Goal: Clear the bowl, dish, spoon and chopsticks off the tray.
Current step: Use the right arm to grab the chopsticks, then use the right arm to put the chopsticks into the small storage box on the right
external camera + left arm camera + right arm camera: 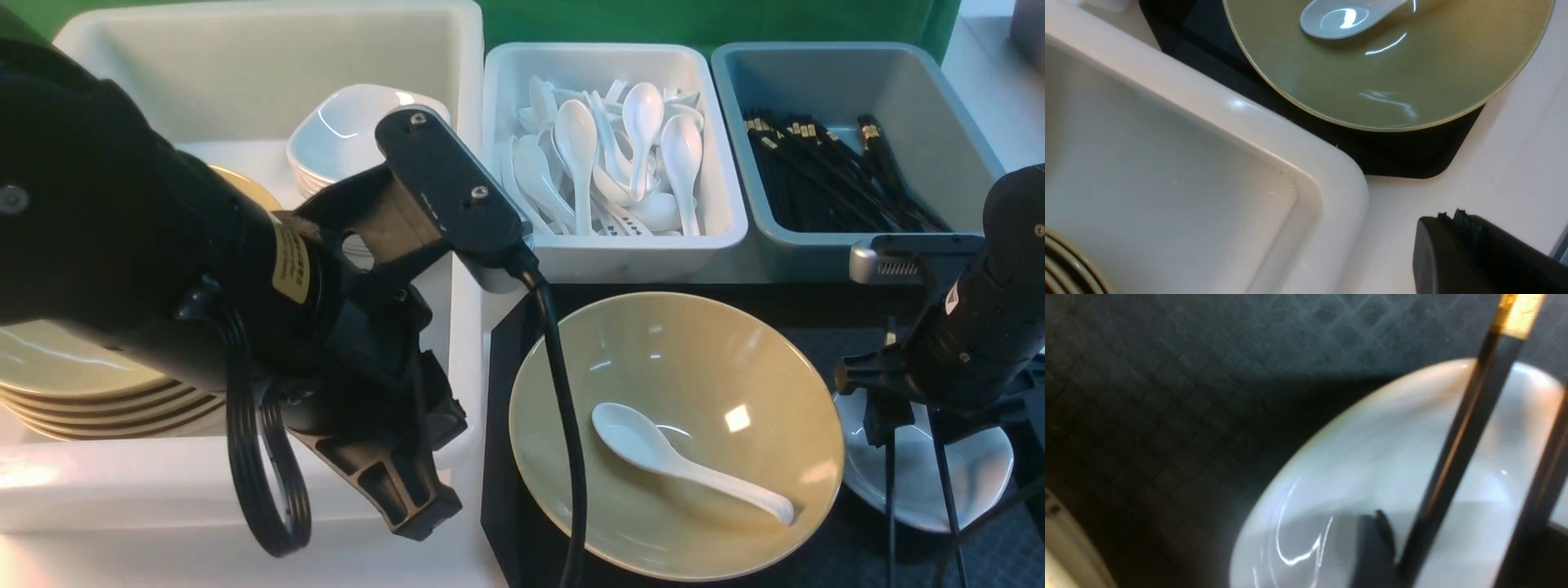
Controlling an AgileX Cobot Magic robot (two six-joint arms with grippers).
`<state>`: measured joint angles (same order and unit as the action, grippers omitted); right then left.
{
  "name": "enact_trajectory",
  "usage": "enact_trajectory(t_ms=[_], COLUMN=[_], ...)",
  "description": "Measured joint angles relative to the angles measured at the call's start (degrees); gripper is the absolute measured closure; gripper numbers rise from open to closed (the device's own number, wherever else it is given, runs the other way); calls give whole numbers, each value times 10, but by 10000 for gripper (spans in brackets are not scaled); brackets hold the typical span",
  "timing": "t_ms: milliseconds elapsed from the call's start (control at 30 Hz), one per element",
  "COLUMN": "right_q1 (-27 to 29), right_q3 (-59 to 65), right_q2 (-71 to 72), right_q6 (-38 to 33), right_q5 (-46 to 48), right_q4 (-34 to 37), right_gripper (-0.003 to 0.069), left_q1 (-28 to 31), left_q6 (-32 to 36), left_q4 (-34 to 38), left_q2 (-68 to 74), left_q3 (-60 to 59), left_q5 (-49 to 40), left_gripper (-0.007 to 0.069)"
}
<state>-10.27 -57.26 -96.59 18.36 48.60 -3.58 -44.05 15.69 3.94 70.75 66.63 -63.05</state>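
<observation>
1. The black left gripper (412, 510), jaws pressed together, is hovering at lower left of the front view, before the large white plastic bin (467, 343).
2. At lower centre, the wide olive-yellow glossy bowl (694, 367) is sitting on the black diamond-textured tray (849, 563), cradling the white glossy soup spoon (686, 465).
3. At lower right, the right gripper (886, 412) is hanging over the small white dish (980, 478) and the thin black gold-banded chopsticks (890, 490); its jaws are wide open, though I cannot tell whether they are moving.

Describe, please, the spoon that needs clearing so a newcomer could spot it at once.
Find the black tray, then the wide olive-yellow bowl on it. The spoon lies alone inside that bowl, unlike the white spoons heaped in the middle bin.
</observation>
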Motion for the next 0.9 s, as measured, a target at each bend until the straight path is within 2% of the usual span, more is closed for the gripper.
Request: enact_trajectory(t_ms=[33, 100, 133, 167, 233, 467, 667, 800, 900], right_q1=[0, 0, 0, 0, 0, 0, 0, 0, 0], right_q3=[0, 0, 0, 0, -1, -1, -19, -114, -204], right_q2=[0, 0, 0, 0, 0, 46, 137, 163, 145], right_q6=[-1, -9, -11, -15, -18, -67, -111, -140, -150], right_q5=[1, 7, 8, 11, 16, 41, 60, 64, 49], right_q4=[0, 0, 0, 0, 0, 0, 0, 0, 0], right_gripper=[259, 364, 384, 464, 510, 508, 508, 508, 508], left_q1=[0, 0, 0, 0, 0, 0, 0, 0, 0], left_q6=[0, 0, 0, 0, 0, -2, -17, -46, -51], left_q4=[0, -1, -1, -1, -1, 0, 0, 8, 8], left_q2=[0, 0, 0, 0, 0, 0, 1, 31, 77], left_q3=[0, 0, 0, 0, 0, 0, -27, -41, -4], left_q5=[0, 1, 2, 5, 9, 11, 54, 110, 128], left_gripper=[636, 636, 636, 636, 636, 636, 636, 636, 636])
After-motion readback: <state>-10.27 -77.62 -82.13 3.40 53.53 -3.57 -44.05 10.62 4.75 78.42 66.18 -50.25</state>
